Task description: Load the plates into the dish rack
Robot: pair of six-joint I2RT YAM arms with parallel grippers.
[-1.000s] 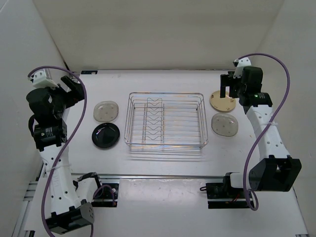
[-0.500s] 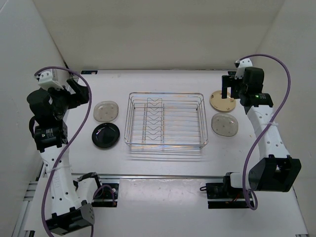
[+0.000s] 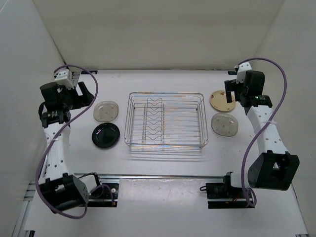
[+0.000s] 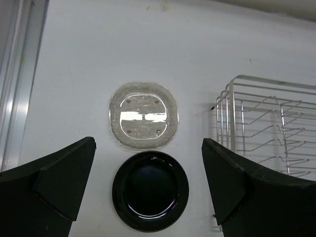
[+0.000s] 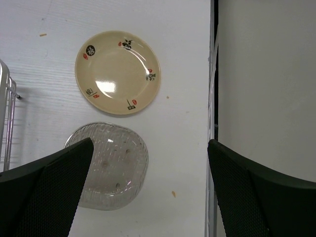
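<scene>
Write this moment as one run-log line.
dish rack: empty | left gripper: open, holds nothing | right gripper: open, holds nothing | plates: all four on table

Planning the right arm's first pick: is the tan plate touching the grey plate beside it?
Apart. The right wrist view shows a strip of bare table between the tan plate and the grey plate.

- The dish rack [image 3: 165,94] stands mid-table [image 3: 163,163]; 12 o'clock points away from the arm bases.
- The far-left plate [image 3: 106,111] lies at the rack's 9 o'clock, with the near-left plate [image 3: 105,135] at its 8 o'clock.
- The far-right plate [image 3: 218,102] lies at the rack's 2 o'clock.
- The near-right plate [image 3: 224,124] lies at the rack's 3 o'clock.
- All four plates lie on the table, outside the rack.
</scene>
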